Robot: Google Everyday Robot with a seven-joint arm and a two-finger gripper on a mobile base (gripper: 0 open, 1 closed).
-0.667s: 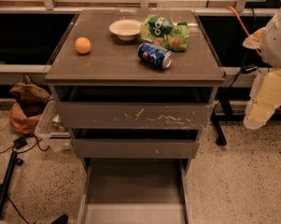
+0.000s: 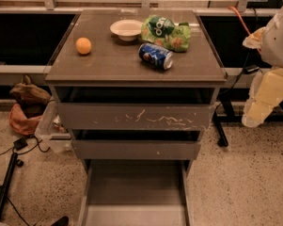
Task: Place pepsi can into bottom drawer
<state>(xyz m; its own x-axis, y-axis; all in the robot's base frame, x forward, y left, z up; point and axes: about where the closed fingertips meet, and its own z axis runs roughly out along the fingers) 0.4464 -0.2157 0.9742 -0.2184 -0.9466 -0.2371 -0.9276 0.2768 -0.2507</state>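
Desk (image 2: 113,62): a grey-brown cabinet with a flat top and three drawers stacked below it, standing on a speckled floor (image 2: 244,182).

Bottom drawer (image 2: 136,187): pulled out toward the camera – its plain floor and thin side walls are exposed, and nothing lies in it. The middle drawer (image 2: 136,149) above it has a plain front. The top drawer (image 2: 136,117) has a front marked with white scratches. Dark gaps show above both of these fronts.

My arm (image 2: 270,88): pale, at the right edge of the view, beside the desk and apart from it. It slopes down and toward the desk.

My hand (image 2: 250,120): at the lower end of the arm, higher than the desk top and well away from everything on the desk. It touches nothing that I can see. It is released.

Green chip bag (image 2: 167,32): crinkled, lying at the back right of the desk top.

White bowl (image 2: 126,29): upright, at the back centre, just left of the chip bag.

Pepsi can (image 2: 156,56): lying on its side on the desk top, right of centre, just in front of the chip bag – one silver end faces the front right. It is not in the bottom drawer.

Orange (image 2: 83,45): on the left part of the desk top, well apart from the pepsi can.
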